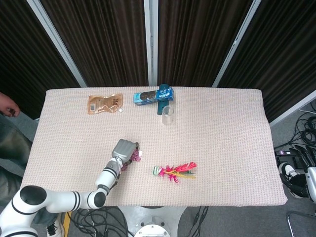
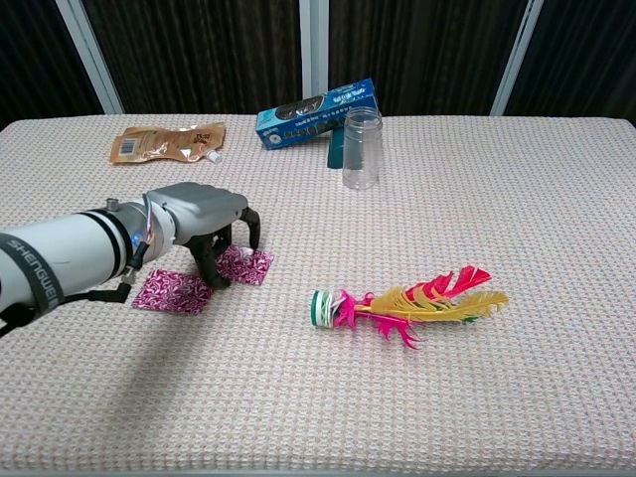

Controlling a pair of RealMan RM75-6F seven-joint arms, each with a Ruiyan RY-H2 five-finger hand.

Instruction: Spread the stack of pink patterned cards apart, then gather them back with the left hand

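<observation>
Pink cards (image 2: 177, 290) lie fanned, thin and slippery, under my left hand (image 2: 204, 221); fingertips (image 2: 213, 278) press down, holding nothing. I'd drag from the edges.

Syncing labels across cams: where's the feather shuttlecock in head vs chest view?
Head view: feather shuttlecock lies low and just right of centre, right of the left hand.
Chest view: it lies centre-right, right of the pink patterned cards.
Shared landmark: the clear jar beside the blue box.
</observation>
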